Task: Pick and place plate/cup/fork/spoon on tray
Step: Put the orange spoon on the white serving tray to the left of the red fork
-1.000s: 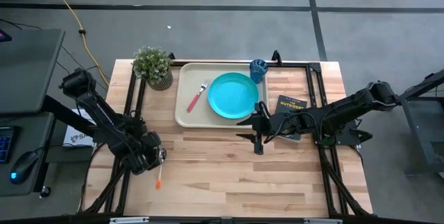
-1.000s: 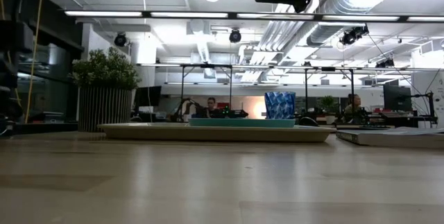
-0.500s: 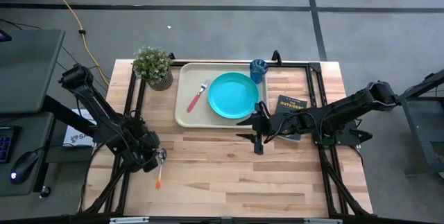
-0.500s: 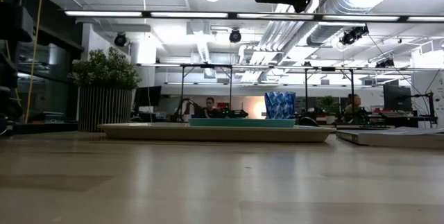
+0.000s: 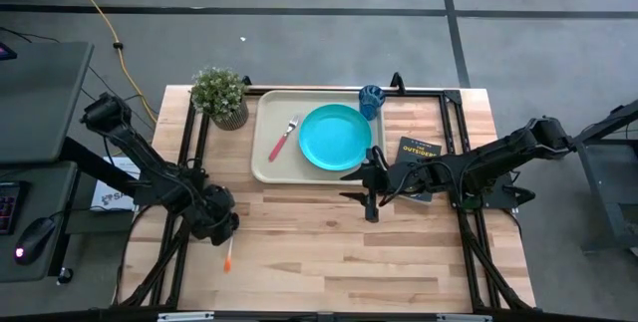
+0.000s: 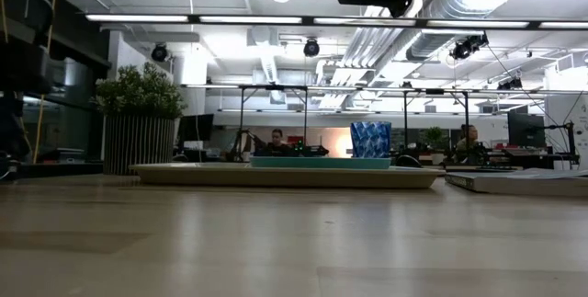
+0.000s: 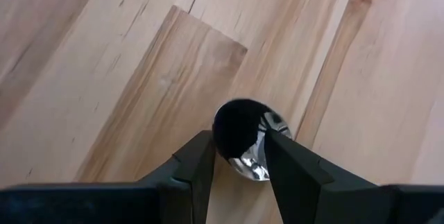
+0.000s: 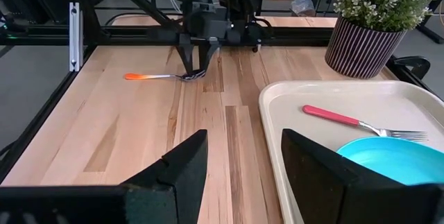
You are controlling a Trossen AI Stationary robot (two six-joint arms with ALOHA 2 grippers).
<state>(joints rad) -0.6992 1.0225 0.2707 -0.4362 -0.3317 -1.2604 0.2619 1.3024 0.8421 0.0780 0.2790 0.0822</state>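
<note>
The spoon lies on the wood table near its left front; its orange handle [image 5: 228, 257] shows in the high view and its silver bowl [image 7: 243, 137] in the left wrist view. My left gripper [image 5: 223, 226] points down over the bowl and is part open. The teal plate [image 5: 335, 137] and the red-pink-handled fork [image 5: 284, 139] lie on the beige tray [image 5: 267, 167]. The blue cup [image 5: 372, 98] stands at the tray's far right corner. My right gripper [image 5: 348, 186] is open and empty, by the tray's near right corner. My left gripper has the spoon's bowl [image 7: 250, 165] between its two fingers [image 7: 198, 161], where the bowl narrows toward the handle. The fingers come from above, pointing down, and lie across the spoon. The spoon lies flat on the table, its handle [image 8: 142, 76] pointing toward the near edge.
A potted plant [image 5: 221, 96] stands at the tray's far left corner. A dark book [image 5: 417, 153] lies right of the tray, under my right arm. Black frame rails [image 5: 194, 133] run along the table's left and right sides. Bare wood [image 5: 329, 252] fills the table's near half.
My left gripper has shifted a little toward the table's right edge and now covers the spoon's bowl, which showed beside it before. The spoon has stayed where it was.
</note>
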